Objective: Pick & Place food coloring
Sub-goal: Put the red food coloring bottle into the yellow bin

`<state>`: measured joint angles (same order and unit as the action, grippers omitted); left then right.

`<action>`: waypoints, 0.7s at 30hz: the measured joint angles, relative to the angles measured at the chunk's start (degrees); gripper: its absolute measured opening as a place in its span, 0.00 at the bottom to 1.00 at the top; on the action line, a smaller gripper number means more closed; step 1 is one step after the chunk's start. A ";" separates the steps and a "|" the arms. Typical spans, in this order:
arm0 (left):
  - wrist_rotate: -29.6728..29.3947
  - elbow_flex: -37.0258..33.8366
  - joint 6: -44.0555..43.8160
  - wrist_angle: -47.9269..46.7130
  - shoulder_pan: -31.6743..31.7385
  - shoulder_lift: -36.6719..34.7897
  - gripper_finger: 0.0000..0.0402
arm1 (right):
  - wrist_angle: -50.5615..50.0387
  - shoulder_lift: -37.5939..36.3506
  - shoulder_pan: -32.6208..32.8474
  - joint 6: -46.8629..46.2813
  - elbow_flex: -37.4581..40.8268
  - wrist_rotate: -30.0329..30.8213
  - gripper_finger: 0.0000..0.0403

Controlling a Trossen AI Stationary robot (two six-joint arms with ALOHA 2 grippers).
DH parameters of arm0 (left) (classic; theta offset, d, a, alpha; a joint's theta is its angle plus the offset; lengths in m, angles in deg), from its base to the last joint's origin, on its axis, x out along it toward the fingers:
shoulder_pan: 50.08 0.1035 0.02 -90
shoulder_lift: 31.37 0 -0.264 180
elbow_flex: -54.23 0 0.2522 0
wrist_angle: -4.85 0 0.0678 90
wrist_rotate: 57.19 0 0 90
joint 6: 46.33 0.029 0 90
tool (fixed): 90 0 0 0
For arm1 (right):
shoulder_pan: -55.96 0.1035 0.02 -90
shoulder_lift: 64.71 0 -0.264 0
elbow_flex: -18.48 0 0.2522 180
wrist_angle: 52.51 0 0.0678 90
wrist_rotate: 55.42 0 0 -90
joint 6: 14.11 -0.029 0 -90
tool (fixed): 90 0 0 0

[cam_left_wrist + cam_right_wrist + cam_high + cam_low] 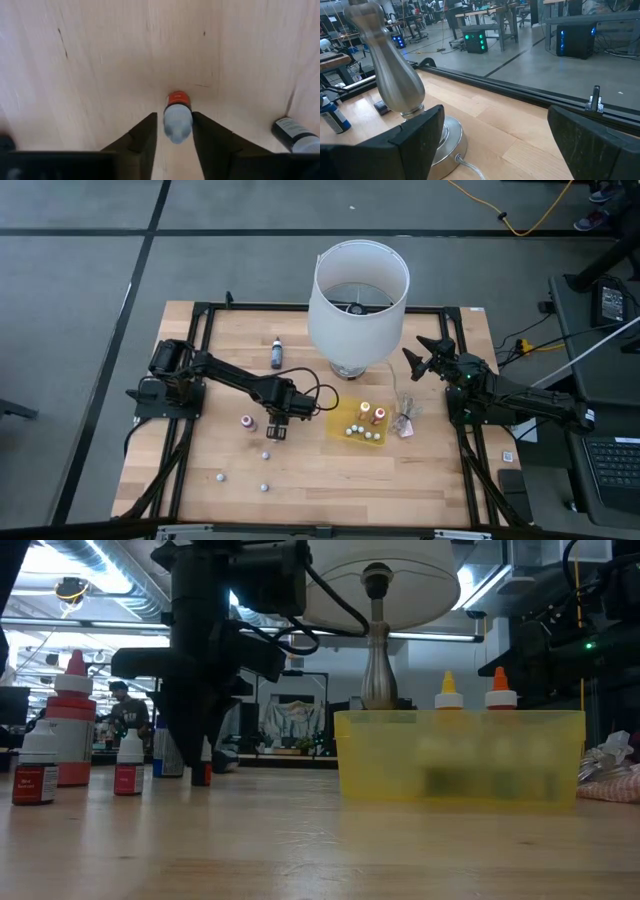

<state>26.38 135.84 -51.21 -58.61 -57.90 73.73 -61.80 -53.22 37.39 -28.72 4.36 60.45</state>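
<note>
Big lamp [358, 305] sits mid tabletop [430, 470]; yellow tray [357, 423] beside it holds some food coloring [365, 413]. Right tool [424, 352] waits wide open. Left tool [173, 134] straddles a red-labelled bottle [177, 117], fingers narrow, maybe touching.

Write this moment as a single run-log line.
left gripper: closing around red-labelled bottle | right gripper: open, waiting by lamp | yellow tray: holds several bottles
</note>
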 joint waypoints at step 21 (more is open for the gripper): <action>4.62 10.84 -0.33 -7.68 0.31 -1.22 0.17 | 0.00 0.02 0.00 0.01 0.00 0.01 0.88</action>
<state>31.01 146.69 -51.54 -66.30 -57.59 72.51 -61.80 -53.20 37.39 -28.72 4.36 60.46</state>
